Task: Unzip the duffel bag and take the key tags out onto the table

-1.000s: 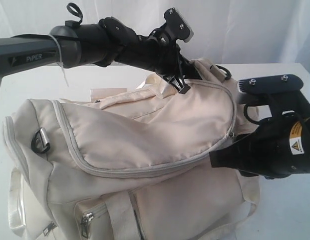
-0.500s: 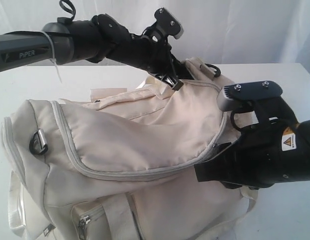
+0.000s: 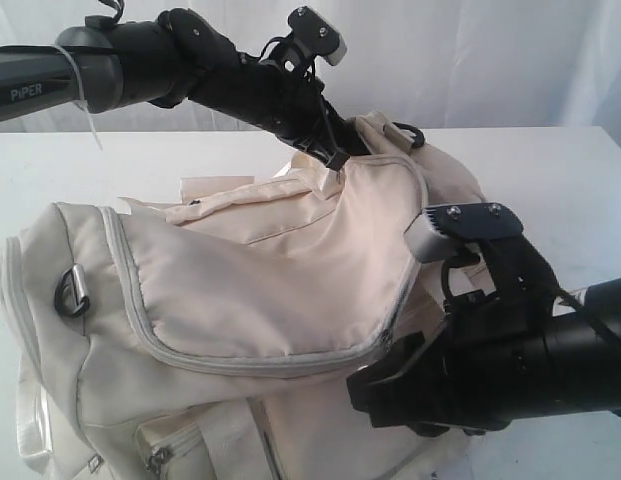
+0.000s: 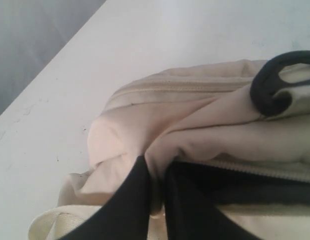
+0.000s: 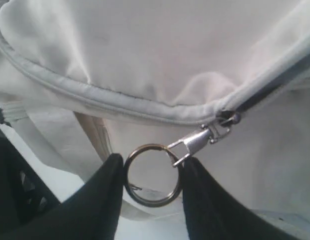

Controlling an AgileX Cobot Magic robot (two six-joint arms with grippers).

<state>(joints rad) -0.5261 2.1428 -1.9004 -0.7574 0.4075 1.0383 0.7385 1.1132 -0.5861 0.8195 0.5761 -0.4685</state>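
The cream duffel bag [image 3: 250,300] fills the near half of the white table [image 3: 550,170]. My left gripper [image 3: 335,160] is shut on a fold of the bag's top fabric [image 4: 159,150] beside the zip [image 4: 234,170]. Its grey-edged top flap [image 3: 280,270] hangs forward. My right gripper [image 5: 153,172] is shut on the metal ring [image 5: 153,174] of the zipper pull [image 5: 202,137], at the flap's lower right corner [image 3: 385,345]. A dark slit of lining [image 5: 269,87] shows behind the slider. The key tags are hidden.
A black D-ring [image 3: 72,290] sits on the bag's left end, and a side pocket zip [image 3: 160,455] is low on the front. A black strap loop [image 4: 274,85] lies near the left gripper. White curtain hangs behind the table.
My right gripper has drawn the zipper pull down and leftward along the flap's edge. The left arm has shifted left, still holding the bag's top fabric.
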